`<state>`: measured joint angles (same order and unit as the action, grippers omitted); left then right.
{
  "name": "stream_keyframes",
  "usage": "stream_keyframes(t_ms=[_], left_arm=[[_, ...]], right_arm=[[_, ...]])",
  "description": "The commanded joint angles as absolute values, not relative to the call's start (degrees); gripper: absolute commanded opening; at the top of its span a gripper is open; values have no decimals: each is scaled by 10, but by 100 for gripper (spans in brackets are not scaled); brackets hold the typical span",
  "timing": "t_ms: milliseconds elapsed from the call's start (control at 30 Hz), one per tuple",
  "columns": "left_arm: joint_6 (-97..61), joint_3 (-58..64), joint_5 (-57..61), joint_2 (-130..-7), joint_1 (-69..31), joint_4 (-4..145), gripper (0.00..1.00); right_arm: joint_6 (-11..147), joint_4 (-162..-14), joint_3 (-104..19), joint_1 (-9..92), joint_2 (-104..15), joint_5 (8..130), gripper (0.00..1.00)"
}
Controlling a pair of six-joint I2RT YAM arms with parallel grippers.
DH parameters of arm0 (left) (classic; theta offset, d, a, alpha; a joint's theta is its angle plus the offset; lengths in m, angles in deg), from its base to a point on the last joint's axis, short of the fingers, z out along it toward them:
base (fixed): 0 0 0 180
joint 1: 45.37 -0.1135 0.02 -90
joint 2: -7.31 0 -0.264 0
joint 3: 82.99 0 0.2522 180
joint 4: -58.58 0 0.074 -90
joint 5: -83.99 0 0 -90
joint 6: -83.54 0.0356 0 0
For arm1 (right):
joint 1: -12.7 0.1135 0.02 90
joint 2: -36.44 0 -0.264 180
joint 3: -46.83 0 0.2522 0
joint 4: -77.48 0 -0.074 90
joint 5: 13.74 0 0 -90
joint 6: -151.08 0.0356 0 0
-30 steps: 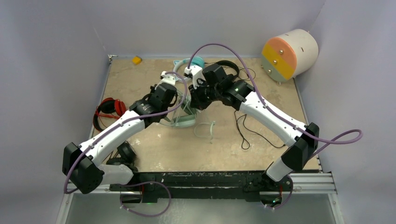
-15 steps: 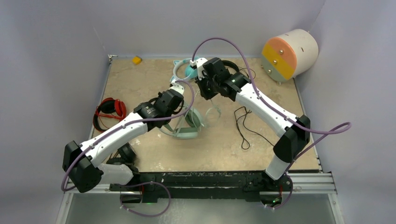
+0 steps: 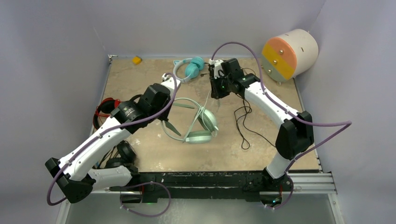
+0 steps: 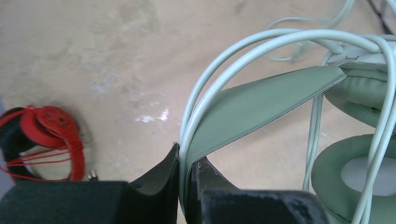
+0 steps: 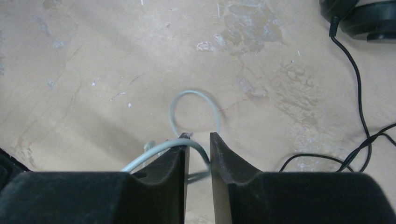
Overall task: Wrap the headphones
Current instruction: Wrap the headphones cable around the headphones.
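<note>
Task thing: the mint-green headphones [image 3: 201, 122] are seen mid-surface, between the two arms, ear cups low and the headband raised toward the left arm.
Left end effector [image 4: 187, 165]: it is clamped shut on the edge of the mint headband, with the headband's twin outer rods pinched in beside it.
Right end effector [image 5: 198, 137]: it is parted only narrowly; the mint cable is seen crossing its gap, but no firm pinch on it can be made out.
Cable state: several turns are draped over the headband and past the ear cups in the left wrist view; a free loop hangs in the air just ahead of the right fingertips.
Stage: wrapping is judged partly done, with the tail end not yet secured.
Risk, slack: with the right jaws parted, tension could be lost and the draped turns could slide off the headband.
Risk, grip: the headband is held near its edge only, so a pull on the cable could twist it out of the left jaws.
Risk, snag: the black cable [image 5: 357, 84] lies near on the right and could be caught up in a sweep.
Bystanders: the red headphones [image 3: 109, 109] and the teal cat-eared headphones [image 3: 192, 67] lie well apart from the work.
</note>
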<state>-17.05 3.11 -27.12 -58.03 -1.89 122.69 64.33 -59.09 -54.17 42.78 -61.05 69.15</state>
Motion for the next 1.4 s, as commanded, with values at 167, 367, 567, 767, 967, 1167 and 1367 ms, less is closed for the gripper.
stream_keyframes(t_ms=[167, 367, 567, 767, 967, 1167, 1367], left_arm=[[-309, 163, 2, -561, -86, 1257, 0], [-343, 248, 59, -599, -138, 1294, 0], [-368, 313, 71, -632, -145, 1302, 0], [-374, 346, 59, -653, -146, 1319, 0], [-381, 337, 21, -650, -145, 1317, 0], [-385, 319, 10, -643, -145, 1306, 0], [-385, 314, 9, -639, -145, 1305, 0]], right_arm=[[700, -757, -439, 392, -566, 551, 27], [721, -826, -378, 390, -552, 518, 27], [733, -872, -334, 389, -525, 514, 30], [751, -938, -260, 389, -474, 481, 34], [778, -1000, -189, 390, -439, 427, 38], [801, -1030, -157, 390, -439, 399, 39], [799, -1018, -152, 390, -434, 404, 39]])
